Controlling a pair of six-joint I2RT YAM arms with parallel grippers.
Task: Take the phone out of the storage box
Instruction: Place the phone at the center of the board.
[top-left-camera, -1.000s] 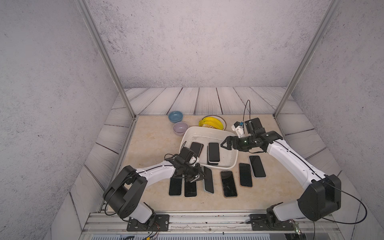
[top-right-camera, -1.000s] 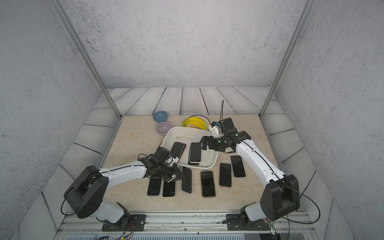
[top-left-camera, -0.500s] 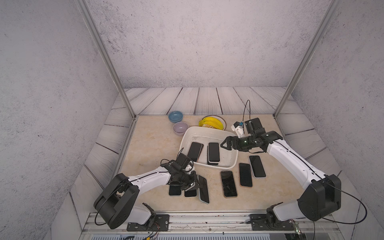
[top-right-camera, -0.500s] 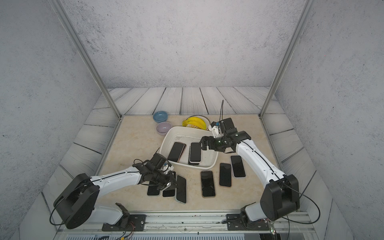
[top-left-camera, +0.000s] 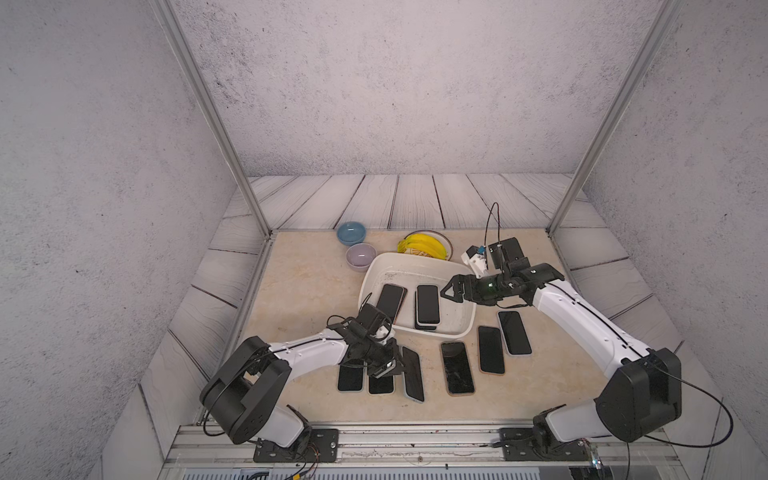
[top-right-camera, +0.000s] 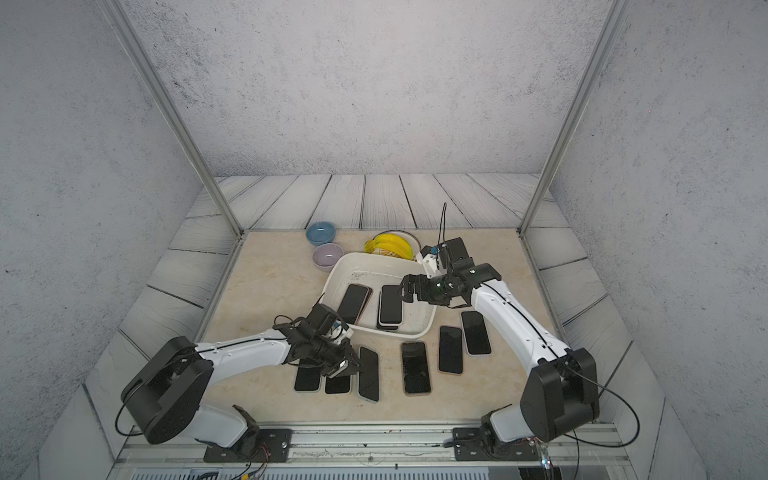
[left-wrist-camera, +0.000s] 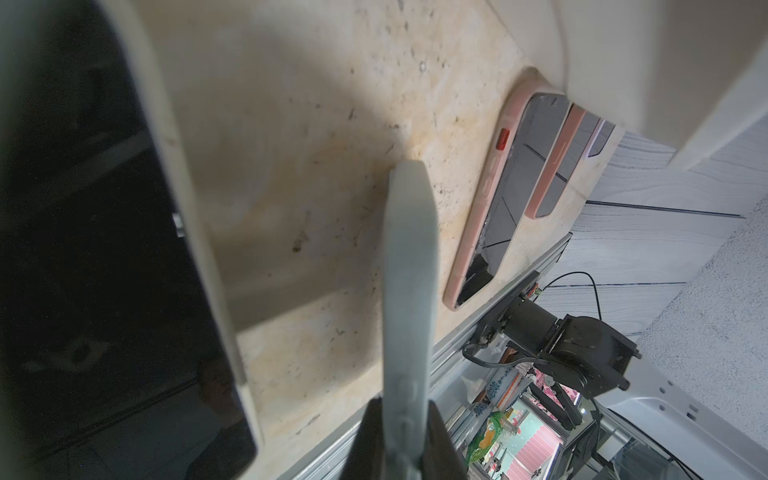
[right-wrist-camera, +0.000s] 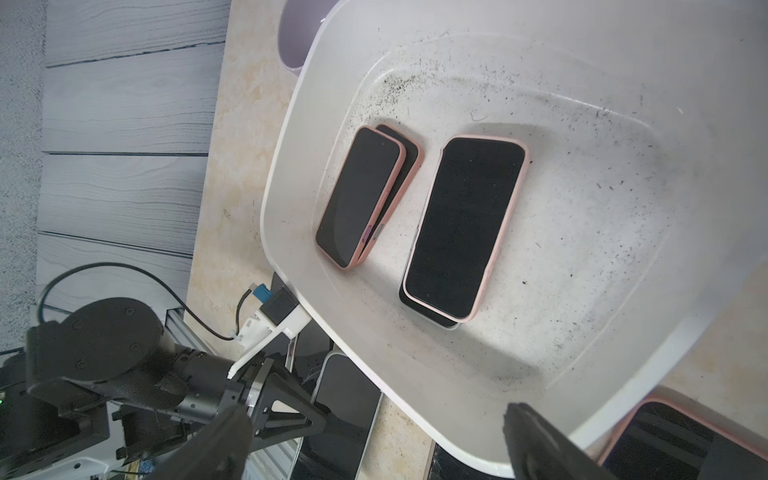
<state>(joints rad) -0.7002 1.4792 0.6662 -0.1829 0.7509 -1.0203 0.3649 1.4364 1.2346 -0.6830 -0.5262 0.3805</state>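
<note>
The storage box (top-left-camera: 374, 266) (top-right-camera: 337, 274) (right-wrist-camera: 623, 83) is a white tub at mid-table. Two stacks of dark-screened, pink-cased phones lie inside it, one on the left (top-left-camera: 390, 299) (right-wrist-camera: 361, 195) and one on the right (top-left-camera: 428, 303) (right-wrist-camera: 465, 224). In front of the box, my left gripper (top-left-camera: 390, 365) (top-right-camera: 347, 365) (left-wrist-camera: 405, 419) is shut on a pale-cased phone (top-left-camera: 411, 374) (top-right-camera: 369, 374) (left-wrist-camera: 409, 270). That phone is tilted on its long edge just over the table. My right gripper (top-left-camera: 451, 289) (top-right-camera: 409, 286) (right-wrist-camera: 374, 415) hovers open over the box's right side, holding nothing.
Several phones lie on the table in front of the box (top-left-camera: 350, 378) (top-left-camera: 381, 384) (top-left-camera: 457, 368) (top-left-camera: 491, 350) (top-left-camera: 514, 332). A blue bowl (top-left-camera: 351, 232), a lilac bowl (top-left-camera: 361, 254) and a plate of bananas (top-left-camera: 424, 245) stand behind the box.
My left arm has drawn back from the box toward the table's front, carrying the phone down beside the row of phones. The right arm has stayed still.
</note>
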